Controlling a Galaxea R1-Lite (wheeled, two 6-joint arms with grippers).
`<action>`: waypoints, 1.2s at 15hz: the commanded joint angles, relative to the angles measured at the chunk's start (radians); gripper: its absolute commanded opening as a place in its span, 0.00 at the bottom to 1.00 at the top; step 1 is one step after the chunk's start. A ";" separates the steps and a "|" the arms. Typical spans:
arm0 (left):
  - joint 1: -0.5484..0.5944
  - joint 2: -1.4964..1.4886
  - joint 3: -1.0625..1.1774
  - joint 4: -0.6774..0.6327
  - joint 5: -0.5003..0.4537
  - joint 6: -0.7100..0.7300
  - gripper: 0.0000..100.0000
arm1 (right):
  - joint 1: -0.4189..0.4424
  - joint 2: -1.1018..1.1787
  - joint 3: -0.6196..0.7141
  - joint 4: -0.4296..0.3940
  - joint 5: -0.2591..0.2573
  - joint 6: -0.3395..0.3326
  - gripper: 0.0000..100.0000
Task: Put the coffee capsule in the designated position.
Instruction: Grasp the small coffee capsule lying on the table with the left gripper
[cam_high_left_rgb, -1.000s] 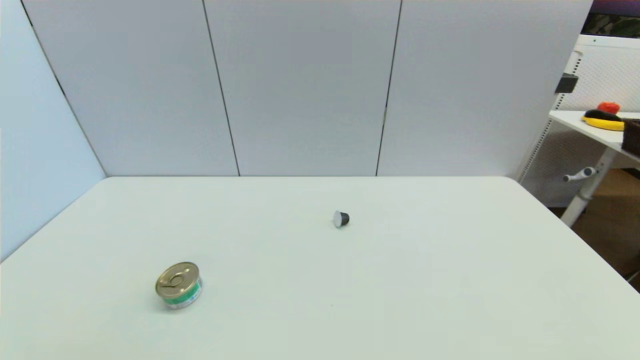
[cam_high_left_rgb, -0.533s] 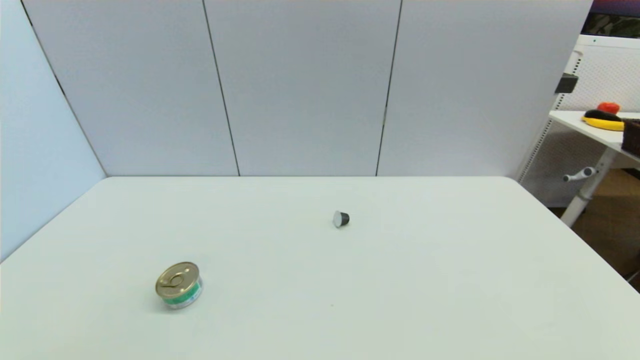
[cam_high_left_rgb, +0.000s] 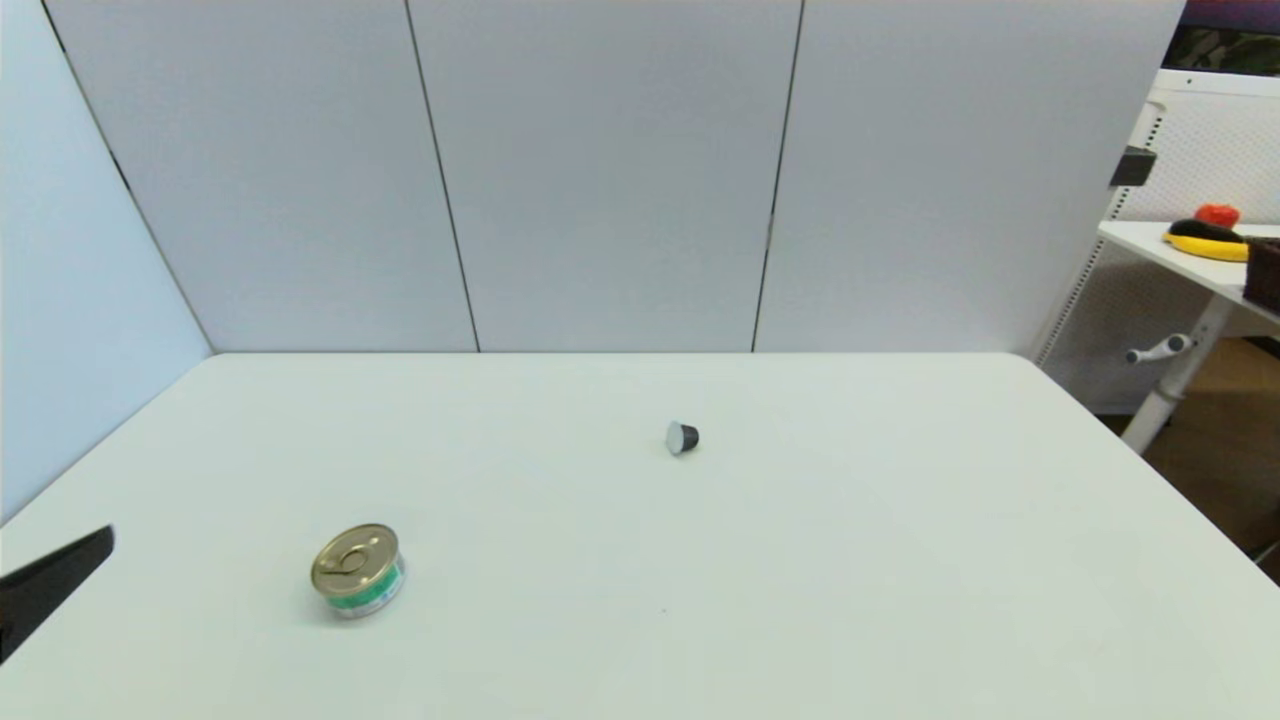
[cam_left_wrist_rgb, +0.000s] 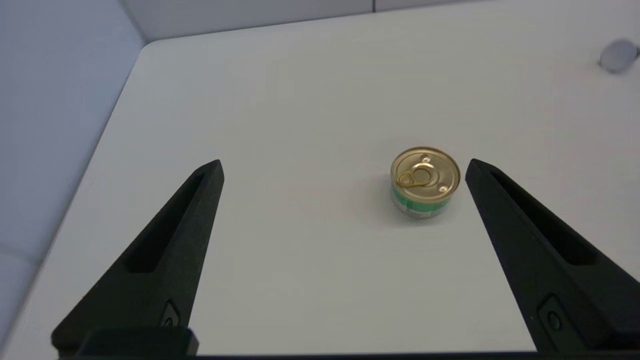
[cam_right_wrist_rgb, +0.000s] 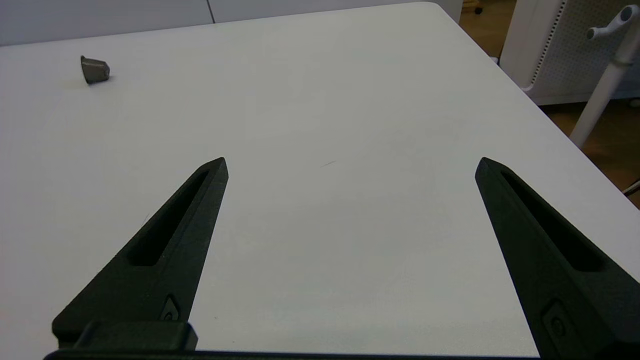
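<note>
Overhead, left gripper jaws wide, empty, left of the tin.

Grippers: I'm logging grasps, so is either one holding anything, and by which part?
Nothing is held. The left gripper and right gripper are open and empty; the small dark foil-faced coffee capsule lies untouched.

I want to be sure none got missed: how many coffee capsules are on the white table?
1. The coffee capsule lies on its side past mid-table, slightly to the robot's right, apart from the tin can at the near left. No others are visible.
</note>
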 joint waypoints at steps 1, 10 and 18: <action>-0.079 0.709 -0.535 0.088 -0.289 0.302 1.00 | 0.000 0.001 0.000 0.000 -0.001 0.000 1.00; -0.372 1.218 -1.023 0.156 -0.533 0.299 1.00 | 0.000 0.001 0.000 0.000 -0.001 0.000 1.00; -0.443 1.491 -1.336 0.343 -0.821 0.391 1.00 | 0.000 0.001 0.000 0.000 -0.001 0.000 1.00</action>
